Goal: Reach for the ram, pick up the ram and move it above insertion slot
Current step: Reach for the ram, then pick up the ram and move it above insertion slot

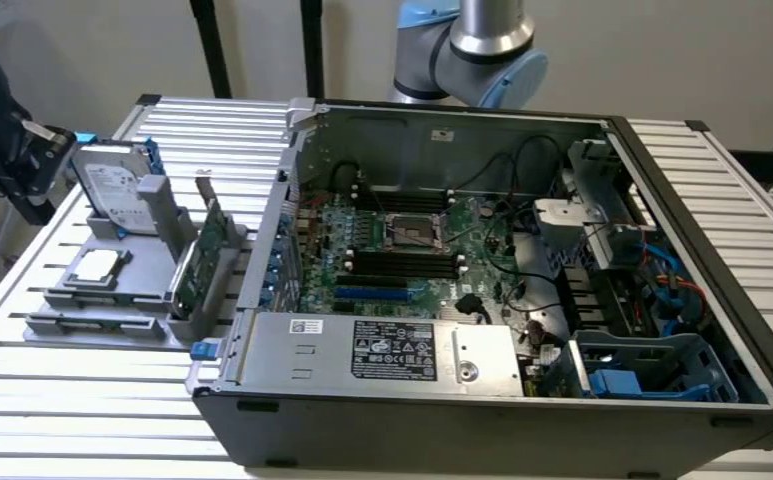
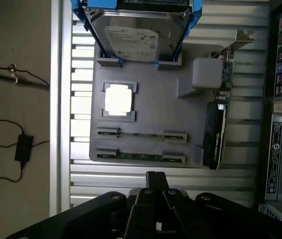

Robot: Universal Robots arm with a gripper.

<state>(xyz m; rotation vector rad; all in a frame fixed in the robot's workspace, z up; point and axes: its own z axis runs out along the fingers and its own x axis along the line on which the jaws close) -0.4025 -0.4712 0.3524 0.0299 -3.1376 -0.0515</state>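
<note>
The ram (image 2: 141, 157) is a thin green stick standing on edge in the grey fixture (image 2: 150, 112), in the holder row closest to my fingers. A second thin stick (image 2: 141, 135) sits in the row beside it. My gripper (image 2: 155, 183) hovers above the slatted table just outside that edge of the fixture, fingers shut with nothing between them. In the exterior view the gripper (image 1: 29, 190) hangs high at the far left, beside the fixture (image 1: 119, 300). The dark insertion slots (image 1: 406, 262) lie on the motherboard inside the open computer case (image 1: 493, 420).
On the fixture stand a silver hard drive in blue rails (image 2: 137, 30), a square processor chip (image 2: 119, 100) and a broad green expansion card with a metal bracket (image 2: 219, 119). The case wall (image 1: 259, 250) rises right of the fixture. Cables lie on the floor (image 2: 11, 144).
</note>
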